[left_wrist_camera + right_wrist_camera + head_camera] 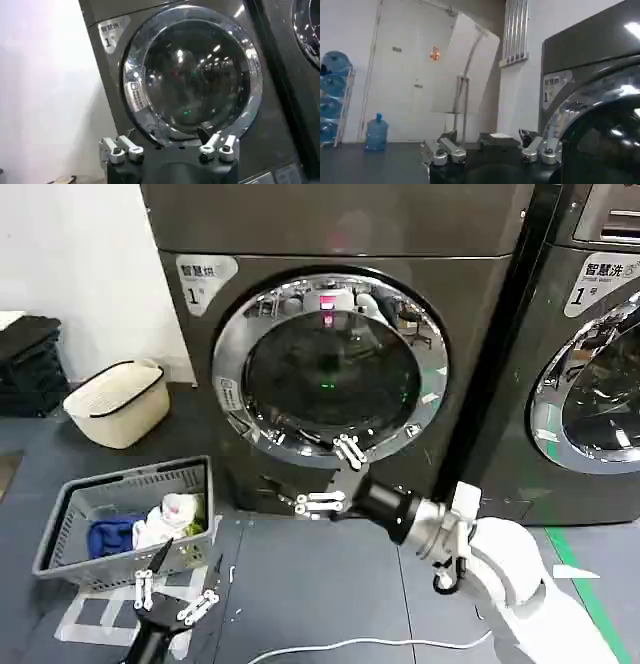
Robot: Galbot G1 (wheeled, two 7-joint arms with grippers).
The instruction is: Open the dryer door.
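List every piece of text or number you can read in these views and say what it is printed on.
"智慧烘" over "1", with a small character I cannot read: label at the dryer's upper left.
"智慧洗" over "1", small character unreadable: label on the neighbouring machine.
Sticker on the dryer door rim: too small to read.

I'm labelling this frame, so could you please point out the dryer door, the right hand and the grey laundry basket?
dryer door (330, 369): head view, middle of the dark glass.
right hand (335, 476): head view, midway between its fingertips.
grey laundry basket (95, 559): head view, near rim.
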